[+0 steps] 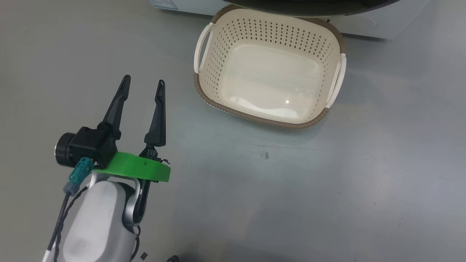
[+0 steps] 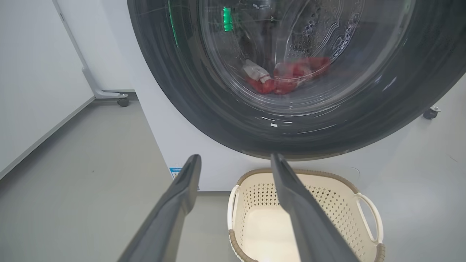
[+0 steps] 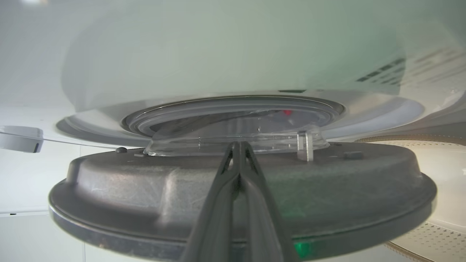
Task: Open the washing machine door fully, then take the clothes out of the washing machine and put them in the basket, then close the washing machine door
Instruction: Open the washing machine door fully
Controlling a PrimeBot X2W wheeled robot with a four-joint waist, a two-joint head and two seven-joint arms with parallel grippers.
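The washing machine (image 2: 171, 145) is white, and its glossy black washing machine door (image 2: 204, 94) fills the top of the left wrist view. Red and white clothes (image 2: 287, 78) lie in the drum behind the door's glass. The cream basket (image 1: 262, 120) stands empty on the floor right below the door. My left gripper (image 1: 143, 80) hangs open over the floor, left of the basket (image 2: 327, 185), holding nothing. In the right wrist view the door (image 3: 145, 189) stands ajar, its grey inner face and glass bowl showing. My right gripper (image 3: 238, 145) is shut, its tips against that inner face.
Grey floor spreads in front of the washing machine (image 1: 364, 25). A white wall and a wheeled stand leg (image 2: 109, 95) are to the machine's left. Another caster (image 2: 430, 112) shows to its right.
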